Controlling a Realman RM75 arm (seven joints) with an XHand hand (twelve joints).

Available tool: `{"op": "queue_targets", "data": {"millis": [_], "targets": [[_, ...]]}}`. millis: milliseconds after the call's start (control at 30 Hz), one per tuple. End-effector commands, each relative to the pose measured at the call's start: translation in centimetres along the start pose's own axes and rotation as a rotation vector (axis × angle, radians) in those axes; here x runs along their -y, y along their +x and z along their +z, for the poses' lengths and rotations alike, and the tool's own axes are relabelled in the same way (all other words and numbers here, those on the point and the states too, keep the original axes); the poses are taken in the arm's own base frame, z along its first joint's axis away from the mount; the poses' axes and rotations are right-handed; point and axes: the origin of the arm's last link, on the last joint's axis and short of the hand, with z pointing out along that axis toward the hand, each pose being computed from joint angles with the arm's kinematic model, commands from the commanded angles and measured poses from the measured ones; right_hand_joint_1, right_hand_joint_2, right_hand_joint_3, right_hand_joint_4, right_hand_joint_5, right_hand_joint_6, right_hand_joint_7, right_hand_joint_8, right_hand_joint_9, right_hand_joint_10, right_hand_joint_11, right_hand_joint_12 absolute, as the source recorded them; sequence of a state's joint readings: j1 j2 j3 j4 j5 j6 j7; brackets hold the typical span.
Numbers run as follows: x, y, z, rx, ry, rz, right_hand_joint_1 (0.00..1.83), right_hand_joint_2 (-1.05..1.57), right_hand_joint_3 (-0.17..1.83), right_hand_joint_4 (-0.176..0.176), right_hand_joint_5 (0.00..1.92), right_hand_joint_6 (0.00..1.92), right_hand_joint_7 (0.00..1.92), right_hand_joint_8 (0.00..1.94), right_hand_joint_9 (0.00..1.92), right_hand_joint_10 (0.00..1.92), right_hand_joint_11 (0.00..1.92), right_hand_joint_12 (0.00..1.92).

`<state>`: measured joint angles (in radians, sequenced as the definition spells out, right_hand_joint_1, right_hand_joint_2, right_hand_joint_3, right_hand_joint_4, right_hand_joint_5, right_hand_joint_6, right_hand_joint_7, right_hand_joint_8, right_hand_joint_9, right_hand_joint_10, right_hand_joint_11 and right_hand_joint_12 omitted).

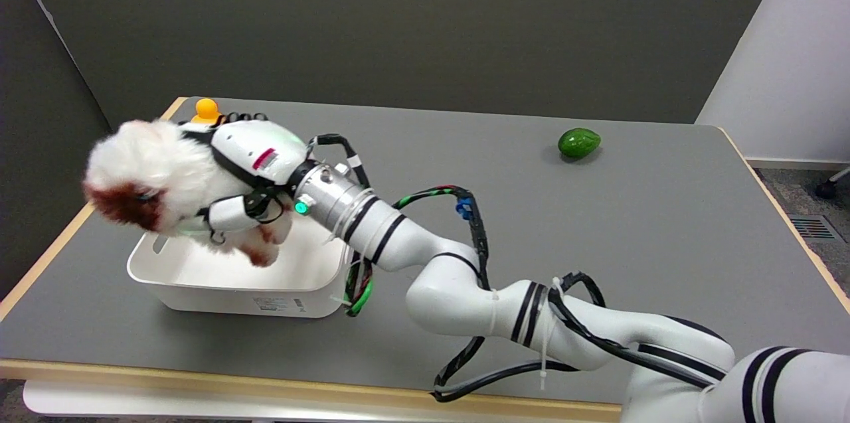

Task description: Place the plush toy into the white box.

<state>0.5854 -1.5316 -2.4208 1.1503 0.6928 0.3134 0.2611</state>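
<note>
You're holding the plush toy [156,174] up in the air w/ your right hand [249,174], fingers wrapping around its fluffy white and brown body. It's hanging over the white box [226,290], toward the box's 10 o'clock corner, not inside yet. An orange toy [206,111] is peeking out at 12 o'clock of your hand. A green avocado [579,143] is sitting far off at 3 o'clock on the gray table [597,244].

plush toy [149,174]: blurred | yellow object [206,110]: mostly hidden behind robot hand [249,174] | white box [199,287]: far rim hidden
</note>
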Motion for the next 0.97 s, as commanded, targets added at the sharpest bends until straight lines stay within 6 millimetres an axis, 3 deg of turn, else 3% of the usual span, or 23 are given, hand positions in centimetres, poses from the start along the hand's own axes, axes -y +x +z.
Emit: {"op": "queue_targets", "data": {"millis": [33,100,233,333,433,500,600,700,767,867,967], "targets": [[-1.0,-4.2,0.7,0.171,-0.078,0.201,0.32,0.61,0.86,0.014,0.04,0.15,0.07,0.09,0.06,0.55,0.09,1.27],[-1.7,-4.1,0.1,0.157,-0.097,0.212,0.26,0.58,0.84,0.019,0.00,0.04,0.00,0.00,0.00,0.37,0.00,1.20],[-3.5,-2.4,-1.7,0.038,-0.122,0.252,0.27,0.56,0.83,0.015,0.00,0.00,0.00,0.00,0.00,0.28,0.00,1.17],[-6.1,1.4,-4.3,-0.128,-0.158,0.287,0.27,0.56,0.83,0.014,0.00,0.00,0.00,0.00,0.00,0.27,0.00,1.17],[-9.7,6.6,-8.3,-0.296,-0.213,0.271,0.27,0.57,0.80,0.017,0.00,0.00,0.00,0.00,0.00,0.27,0.00,1.17],[-11.8,10.7,-12.1,-0.421,-0.235,0.225,0.27,0.58,0.79,0.019,0.00,0.00,0.00,0.00,0.00,0.28,0.00,1.17],[-13.1,15.0,-16.4,-0.566,-0.231,0.178,0.28,0.57,0.84,0.016,0.00,0.00,0.00,0.00,0.00,0.30,0.00,1.16],[-14.1,18.1,-20.3,-0.705,-0.206,0.184,0.28,0.59,0.84,0.015,0.00,0.00,0.00,0.00,0.00,0.31,0.00,1.16],[-15.2,20.6,-24.5,-0.844,-0.182,0.231,0.27,0.59,0.85,0.008,0.00,0.00,0.00,0.00,0.00,0.34,0.00,1.16],[-17.2,23.1,-29.5,-0.967,-0.191,0.306,0.26,0.60,0.85,0.007,0.00,0.00,0.00,0.00,0.00,0.37,0.00,1.17],[-19.2,24.3,-33.2,-1.036,-0.200,0.373,0.26,0.61,0.85,0.006,0.00,0.00,0.00,0.00,0.00,0.41,0.00,1.18]]}}
